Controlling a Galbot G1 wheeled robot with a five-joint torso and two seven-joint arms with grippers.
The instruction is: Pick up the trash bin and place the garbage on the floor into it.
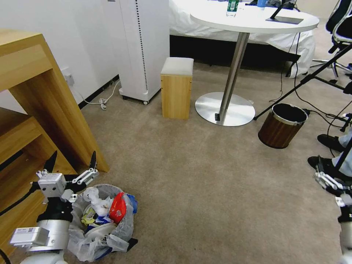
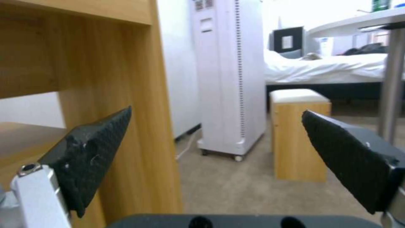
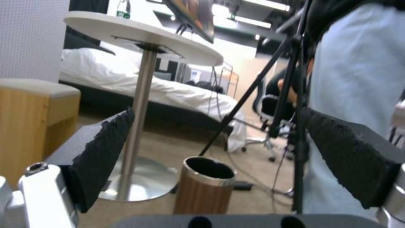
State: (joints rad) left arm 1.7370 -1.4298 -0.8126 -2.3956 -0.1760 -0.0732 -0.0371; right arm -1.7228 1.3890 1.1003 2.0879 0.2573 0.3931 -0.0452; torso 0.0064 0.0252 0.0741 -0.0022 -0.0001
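right gripper (image 1: 322,172) cut off at head view's edge, trash bin (image 1: 121,229) partly behind left arm

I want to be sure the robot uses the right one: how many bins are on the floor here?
2. The trash bin, lined with a plastic bag and full of litter, sits beside the wooden desk under the left gripper. The brown wood-grain bin stands near the round table's base.

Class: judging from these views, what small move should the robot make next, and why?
Probably none beyond holding both arms clear: the trash bin stands on the carpet already full of garbage, and the left gripper and right gripper are open and empty.
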